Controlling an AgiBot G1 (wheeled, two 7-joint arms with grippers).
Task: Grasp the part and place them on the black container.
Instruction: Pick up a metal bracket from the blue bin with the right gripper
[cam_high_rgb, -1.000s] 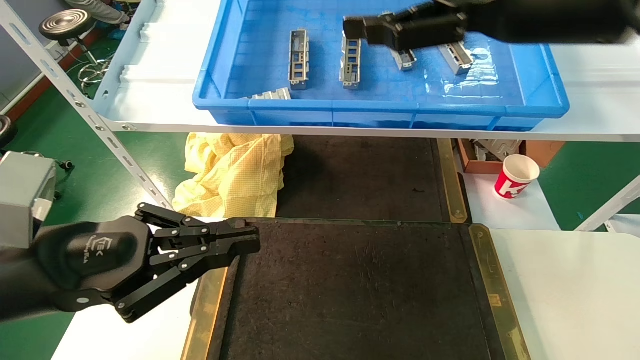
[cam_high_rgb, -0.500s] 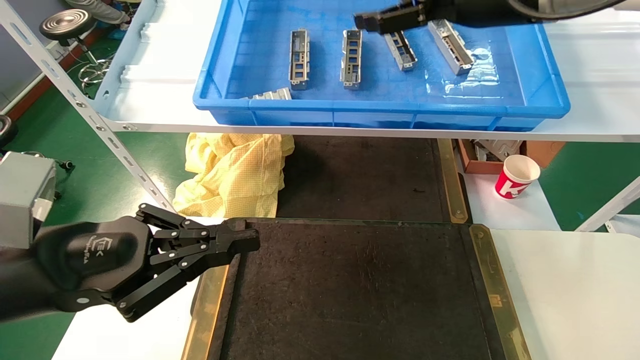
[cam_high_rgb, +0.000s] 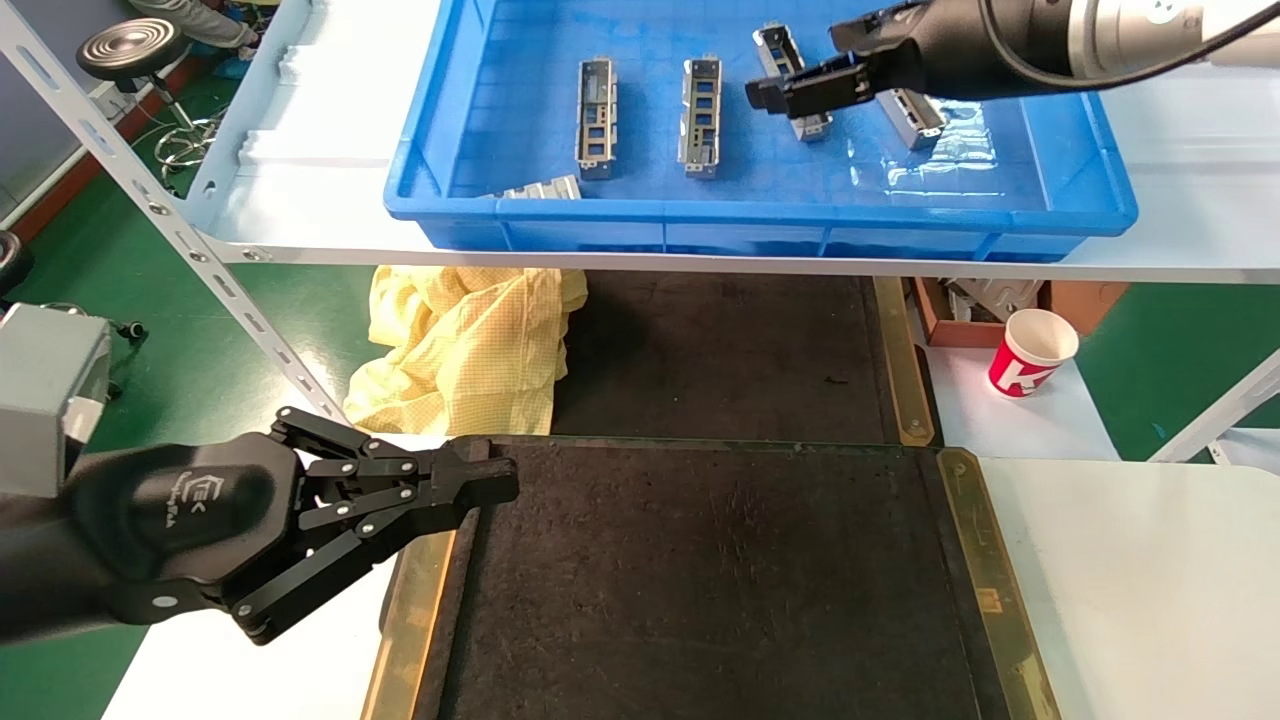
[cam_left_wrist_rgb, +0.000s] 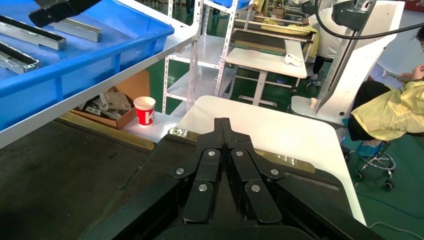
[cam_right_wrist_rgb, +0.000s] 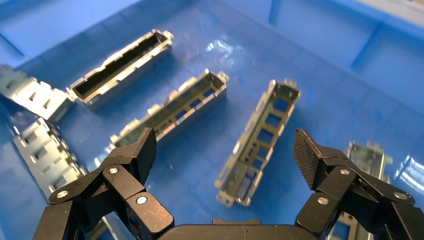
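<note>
Since a second ago the right tool (cam_high_rgb: 775, 92) has swung rightward and lower over the blue bin (cam_high_rgb: 1090, 205), fingers spread wide above a metal part (cam_right_wrist_rgb: 257, 142), ready to descend. The black container (cam_high_rgb: 700, 590) holds none. The left tool (cam_high_rgb: 495, 480), pressed together, idles at its corner.

right gripper (cam_right_wrist_rgb: 225, 152) wide, left gripper (cam_high_rgb: 490, 480) closed
</note>
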